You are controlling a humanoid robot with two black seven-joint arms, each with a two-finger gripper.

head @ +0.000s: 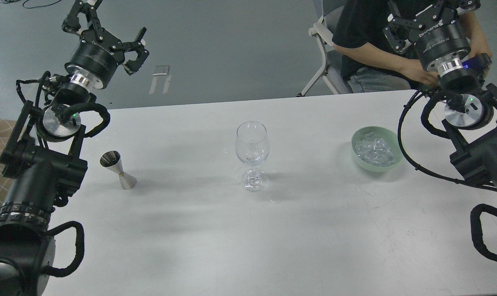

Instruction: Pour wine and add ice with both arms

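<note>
Left jaws: the left jaws point(108, 31) are spread apart and hold nothing; they hang high above the far left edge of the counter point(248, 230).
Right jaws: the right jaws point(427, 14) also stand apart and empty, raised beyond the far right edge of the counter, in front of a seated person point(375, 45).
Ice: the ice point(375, 149) lies in a pale green bowl point(361, 158) on the right part of the counter, near the right arm and well apart from the wine glass point(252, 154).
Wine glass: it stands upright in the middle of the counter and looks empty.
Jigger: a small steel jigger point(117, 169) stands upright on the left, close to the left arm; I cannot tell if it holds any liquid.
Step in hand: I judge that no grasp has started, so the first reach is still ahead.
How to do it well: bring the left jaws down around the narrow waist of the jigger, keep it level, and tilt it only over the rim of the glass. The right jaws should pinch one cube from above and release it low inside the glass, because the thin stem can tip easily.
Arm pose: both arms are bent upward, wrists lifted, jaws pointing away from the robot.
</note>
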